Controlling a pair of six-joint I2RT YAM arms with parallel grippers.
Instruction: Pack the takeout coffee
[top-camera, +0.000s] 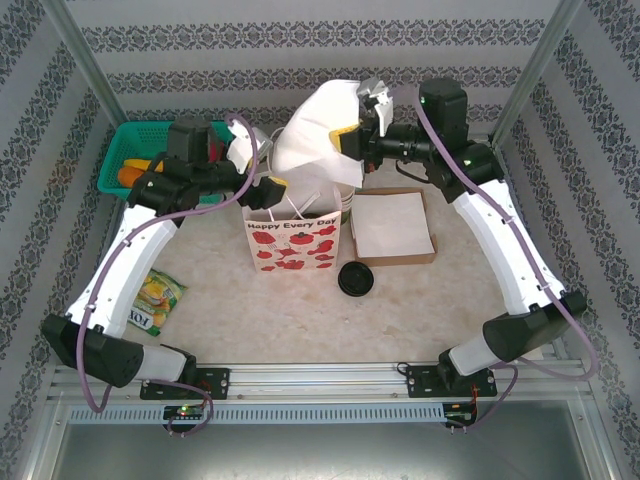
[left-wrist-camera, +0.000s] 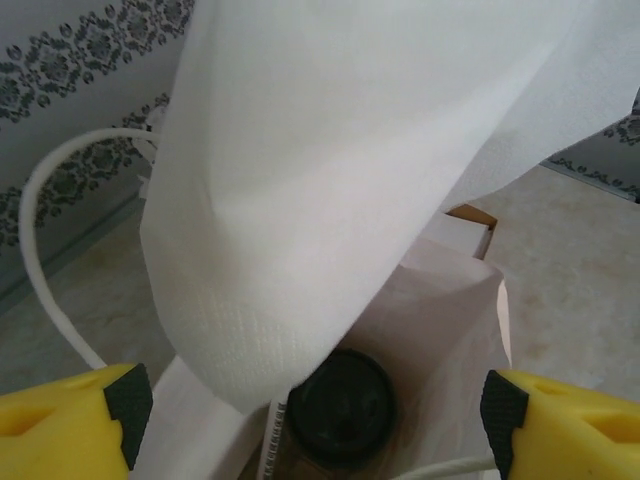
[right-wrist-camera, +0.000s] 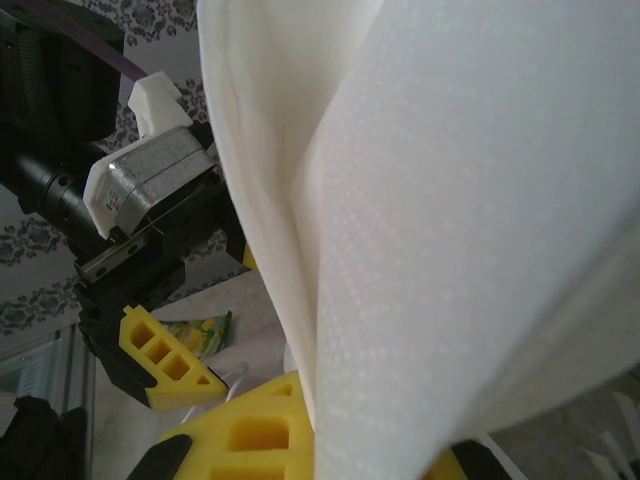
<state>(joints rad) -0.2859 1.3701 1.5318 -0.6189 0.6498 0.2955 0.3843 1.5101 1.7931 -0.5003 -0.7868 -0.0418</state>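
Nearest the lens, the mounting rail (top-camera: 320, 378) runs along 6 o'clock in the top view, with both arms reaching up the table from it. At 10 o'clock sits a green basket (top-camera: 125, 160), and at 8 o'clock a yellow snack packet (top-camera: 158, 297).

Moving right, the left gripper (top-camera: 272, 190) hovers at the left shoulder of the red-and-white paper bag (top-camera: 292, 245), its jaws spread wide and holding nothing. The bag stands upright at centre, mouth open. Above it at 12 o'clock hangs a white napkin (top-camera: 320, 125), pinched in the closed jaws of the right gripper (top-camera: 350, 138). Right of the bag, a loose black lid (top-camera: 356, 278) lies flat on the table at 5 o'clock, and a brown box (top-camera: 425, 255) holding a white sheet lies at 3 o'clock.

In the left wrist view, what appears to be the takeout coffee (left-wrist-camera: 340, 410), a round black-topped shape, sits low inside the bag. It lies between the open left fingers and under the napkin's hanging edge, below the right jaws. Whether it is seated in a tray cannot be told.

The step in hand looks like dropping the napkin into the bag. Done well, it comes straight down over the mouth, loose corners pass inside the handles, and release waits until most of the sheet is below the rim, so the cup is not nudged.
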